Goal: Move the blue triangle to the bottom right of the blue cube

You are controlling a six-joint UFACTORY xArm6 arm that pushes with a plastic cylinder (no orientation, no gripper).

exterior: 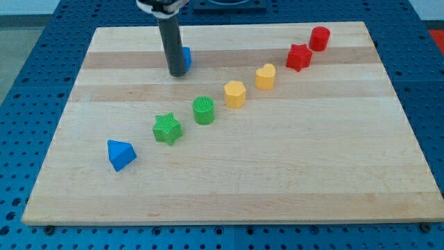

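Near the board's (388,139) upper left, my tip (177,73) is touching the blue cube (186,57), which is peeking out at its 1 o'clock. I carry no jaws. The blue triangle (120,154) is lying well apart, at 7 o'clock from the cube.

Rod's tip (178,73) touching blue cube (185,57) near table's top edge, blue triangle (120,154) well apart toward bottom-left corner

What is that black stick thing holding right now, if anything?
Nothing is held. The rod has no gripper; it can only push. My tip rests on the board right in front of the blue cube, far from the blue triangle.
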